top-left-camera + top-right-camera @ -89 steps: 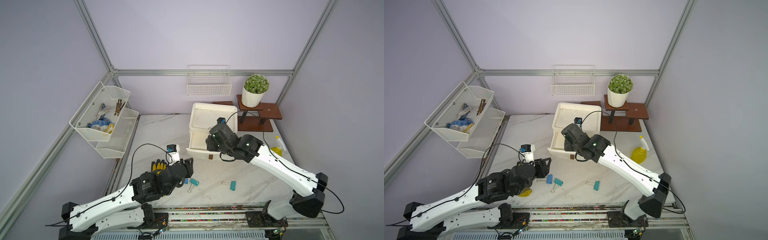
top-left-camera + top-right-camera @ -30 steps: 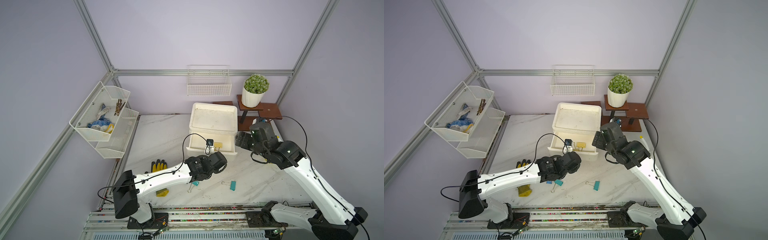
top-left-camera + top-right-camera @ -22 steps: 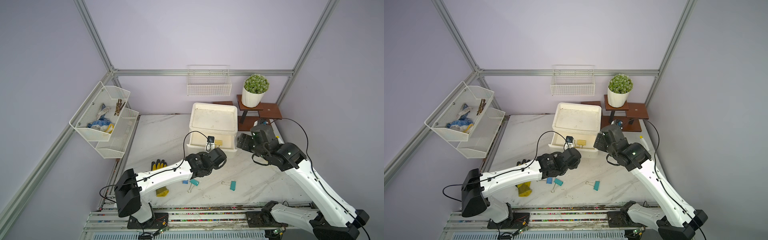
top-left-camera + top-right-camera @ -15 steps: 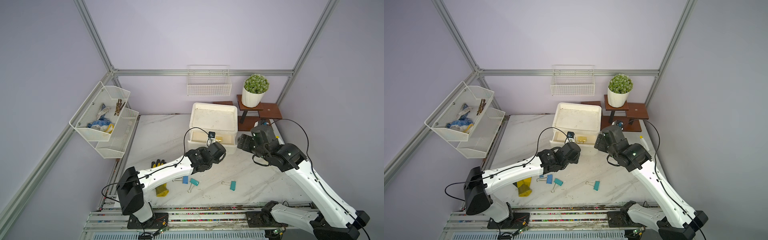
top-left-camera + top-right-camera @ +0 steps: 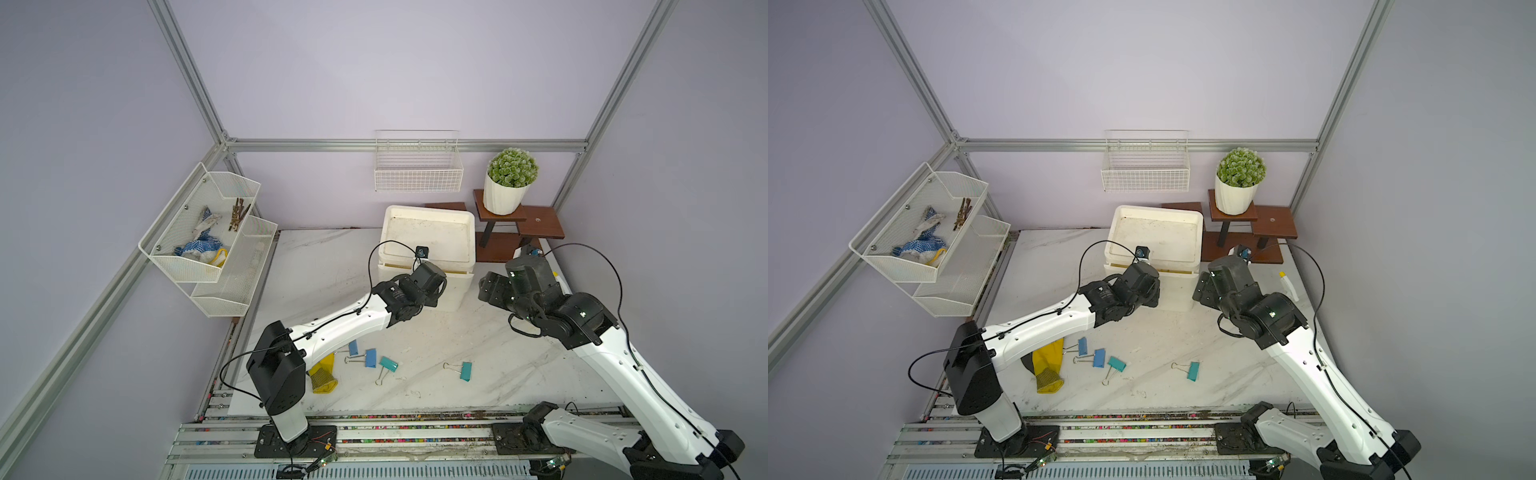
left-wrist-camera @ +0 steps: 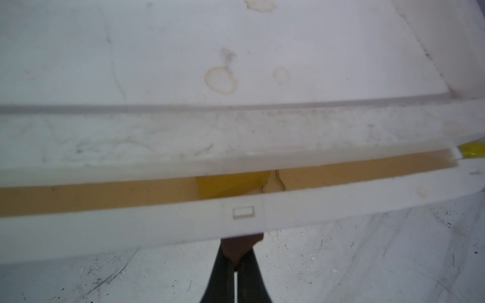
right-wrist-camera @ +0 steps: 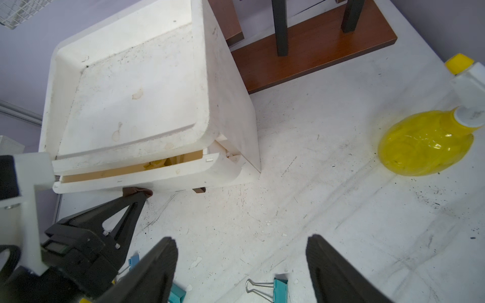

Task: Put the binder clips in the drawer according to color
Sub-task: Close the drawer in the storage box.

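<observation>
The white drawer (image 7: 162, 173) of the cabinet (image 5: 428, 237) stands open by a narrow slit. A yellow binder clip (image 6: 231, 185) shows inside it on the tan floor. My left gripper (image 6: 237, 258) is shut on the brown drawer handle (image 6: 241, 244) under the drawer front. Two blue binder clips (image 5: 353, 347) (image 5: 370, 357) and two teal binder clips (image 5: 388, 364) (image 5: 466, 370) lie on the table nearer the front. My right gripper (image 7: 241, 251) hangs open above the table right of the cabinet, one teal clip (image 7: 280, 286) below it, nothing between its fingers.
A yellow glove (image 5: 1047, 365) lies beside the blue clips under the left arm. A yellow spray bottle (image 7: 425, 147) stands right of the cabinet. A wooden stand (image 5: 519, 220) with a potted plant (image 5: 511, 178) is behind it. Mesh shelves (image 5: 208, 241) hang at the left.
My left gripper has moved toward the cabinet with the handle, and the drawer has slid in from well open to a narrow slit. The right arm has moved away to the right.
</observation>
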You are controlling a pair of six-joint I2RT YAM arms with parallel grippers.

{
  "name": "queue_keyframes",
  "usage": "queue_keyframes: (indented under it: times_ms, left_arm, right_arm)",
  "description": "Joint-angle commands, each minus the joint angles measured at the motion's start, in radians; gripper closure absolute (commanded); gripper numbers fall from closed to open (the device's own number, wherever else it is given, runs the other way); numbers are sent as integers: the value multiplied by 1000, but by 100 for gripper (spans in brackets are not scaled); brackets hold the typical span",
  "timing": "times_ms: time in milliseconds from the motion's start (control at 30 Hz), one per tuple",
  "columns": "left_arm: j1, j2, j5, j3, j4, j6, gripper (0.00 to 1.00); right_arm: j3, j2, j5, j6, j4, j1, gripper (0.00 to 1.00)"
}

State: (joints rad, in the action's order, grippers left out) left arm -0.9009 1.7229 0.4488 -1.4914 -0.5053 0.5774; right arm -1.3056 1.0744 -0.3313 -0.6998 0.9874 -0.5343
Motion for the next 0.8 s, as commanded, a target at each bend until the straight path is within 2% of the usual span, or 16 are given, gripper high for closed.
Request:
queue_keyframes:
  times_ms: [0, 300, 467, 500, 533, 600, 767]
  left_arm:
    - [17, 1, -3, -55, 85, -32, 100]
    - [43, 31, -22, -92, 94, -39, 100]
    - [43, 6, -30, -61, 104, -19, 100]
    - [45, -1, -31, -50, 110, -15, 96]
    - [44, -8, -37, -43, 116, -15, 86]
    - [53, -7, -60, -48, 114, -15, 83]
    - [76, 29, -80, -93, 83, -25, 88]
  right_arm:
    - [19, -17, -12, -15, -21, 7, 17]
    - [85, -34, 12, -30, -49, 11, 17]
    - [133, -57, 29, -46, -71, 12, 17]
    - [135, -58, 29, -44, -71, 11, 17]
    - [138, -58, 31, -43, -72, 11, 17]
    - [140, -55, 32, -41, -74, 12, 17]
    - [146, -61, 40, -46, -82, 12, 18]
